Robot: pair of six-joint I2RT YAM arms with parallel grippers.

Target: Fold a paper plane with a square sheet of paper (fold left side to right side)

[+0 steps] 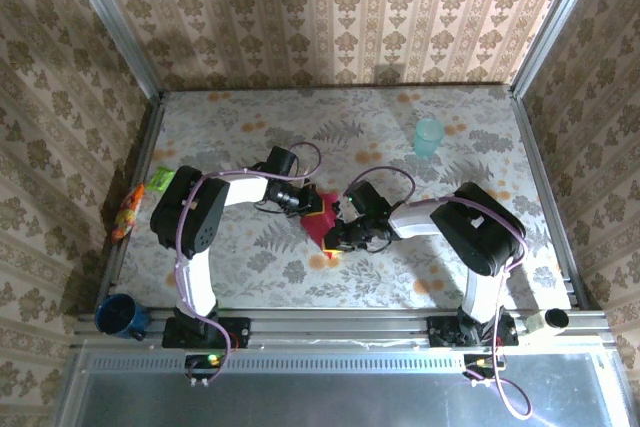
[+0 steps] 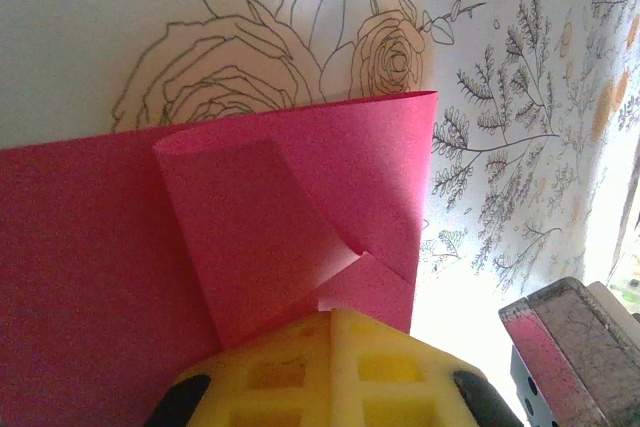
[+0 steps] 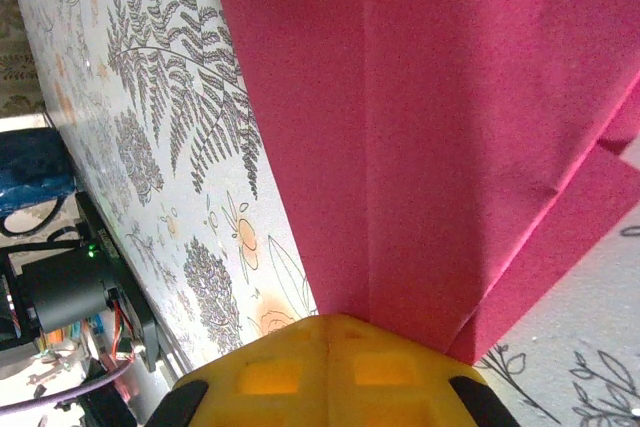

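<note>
The square sheet of paper (image 1: pixel 318 225) is magenta-red, partly folded, and lies mid-table between both arms. In the left wrist view a flap of the paper (image 2: pixel 290 207) curls back from a rounded fold toward my left gripper (image 2: pixel 335 315). Its yellow fingers are shut with the flap's corner at their seam. My left gripper (image 1: pixel 310 205) meets the sheet from the upper left. My right gripper (image 1: pixel 340 235) comes in from the right, its yellow fingers (image 3: pixel 270 367) shut. Their tips (image 3: pixel 330 319) rest on the creased paper (image 3: pixel 430 127), hiding what is under them.
A pale teal cup (image 1: pixel 428 137) stands at the back right. Green and orange packets (image 1: pixel 130 209) lie by the left wall. A blue mug (image 1: pixel 118 315) sits at the near left corner. Metal rails edge the floral tabletop (image 1: pixel 250 267).
</note>
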